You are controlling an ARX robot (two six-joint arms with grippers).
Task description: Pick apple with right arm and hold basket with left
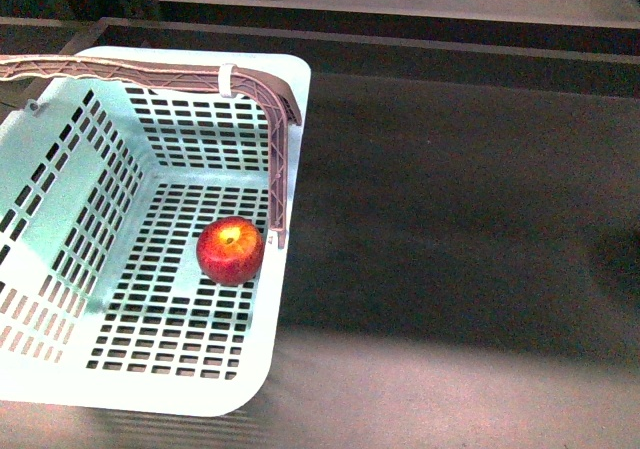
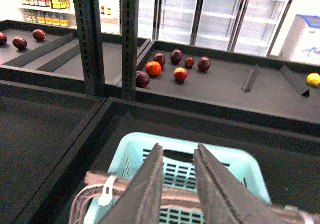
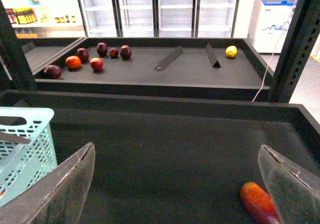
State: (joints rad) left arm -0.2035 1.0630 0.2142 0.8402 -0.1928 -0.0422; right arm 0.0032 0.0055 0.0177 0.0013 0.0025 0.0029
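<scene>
The apple [image 1: 230, 251], glossy red with a yellow patch at the stem, lies on the slotted floor of the pale mint basket [image 1: 60, 199], near its right wall. The brownish-mauve lattice handle [image 1: 120, 69] arches over the basket. Neither gripper shows in the front view. In the left wrist view my left gripper [image 2: 179, 146] is empty, its fingers apart, short of the basket's handle. In the right wrist view my right gripper [image 3: 176, 149] is open and empty above the dark tray floor, with the basket's corner [image 3: 30, 144] beside one finger.
An elongated orange-red fruit [image 3: 257, 201] lies on the dark tray floor close to one right finger. The rear tray holds several dark red and orange fruits [image 3: 95, 59] and a yellow one [image 3: 231, 51]. Dark steel posts [image 2: 90, 34] stand between trays.
</scene>
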